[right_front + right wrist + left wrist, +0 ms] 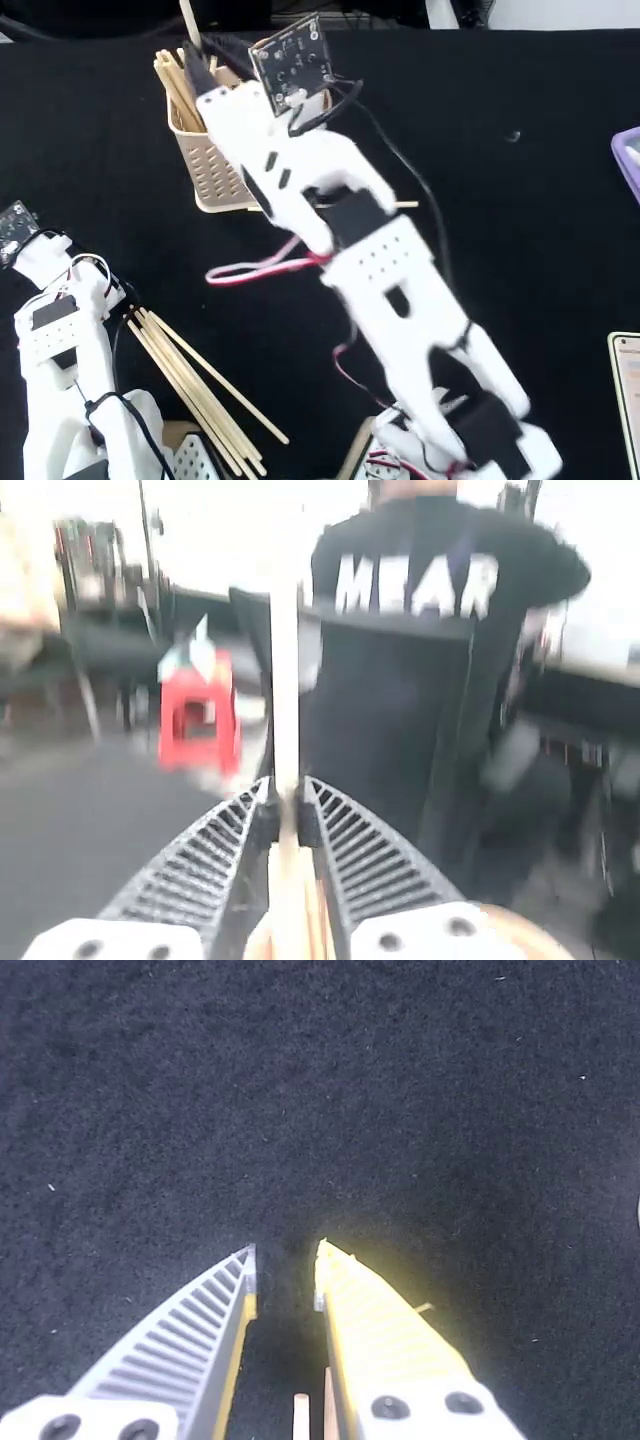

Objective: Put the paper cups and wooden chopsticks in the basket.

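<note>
Right end effector (pixel 285 790) is clamped on a single wooden chopstick (pixel 285 680), which stands upright through its fingers. In the high view it hangs over the far-left side of the surface (pixel 520 250), directly above the basket (pixel 215 175). Several chopsticks (pixel 175 85) already stand inside the basket. The step in hand looks like dropping this stick in. The next move probably calls for lowering it until the bottom end is inside the rim, then letting go so it leans with the others and does not tip out.

Left end effector (pixel 285 1255) sits low at the near left, fingers narrowly apart, with two wooden ends between them near the base. A loose bundle of chopsticks (pixel 195 385) lies on the surface just right of that arm, not yet collected.

Room is tight around the basket, since the right arm's body and its red-and-white cable (pixel 260 268) cross just near it. Open surface lies to the far right, short of a purple object (pixel 628 160) at the edge.
</note>
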### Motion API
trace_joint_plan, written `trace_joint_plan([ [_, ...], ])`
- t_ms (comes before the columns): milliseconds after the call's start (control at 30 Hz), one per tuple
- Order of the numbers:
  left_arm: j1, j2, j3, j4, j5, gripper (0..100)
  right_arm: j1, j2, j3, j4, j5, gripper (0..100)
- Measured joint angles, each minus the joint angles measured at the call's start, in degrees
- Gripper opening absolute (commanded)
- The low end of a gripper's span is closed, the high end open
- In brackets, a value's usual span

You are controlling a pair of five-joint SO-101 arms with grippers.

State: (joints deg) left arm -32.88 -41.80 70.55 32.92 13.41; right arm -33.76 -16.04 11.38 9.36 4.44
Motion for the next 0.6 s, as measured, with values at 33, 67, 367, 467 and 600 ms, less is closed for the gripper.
trace_joint_plan([
  [33,0.00,0.00,0.00,0.00,0.00,11,0.00,1.58,0.00,-3.34,0.00,1.1],
  [67,0.00,0.00,0.00,0.00,0.00,11,0.00,2.90,0.00,-6.42,0.00,1.1],
  [367,0.00,0.00,0.00,0.00,0.00,11,0.00,11.16,2.64,-15.74,0.00,1.1],
  [467,0.00,0.00,0.00,0.00,0.00,11,0.00,11.08,5.98,-14.95,0.00,1.3],
  [600,0.00,0.00,0.00,0.00,0.00,11,0.00,11.08,7.30,-8.97,0.00,10.2],
])
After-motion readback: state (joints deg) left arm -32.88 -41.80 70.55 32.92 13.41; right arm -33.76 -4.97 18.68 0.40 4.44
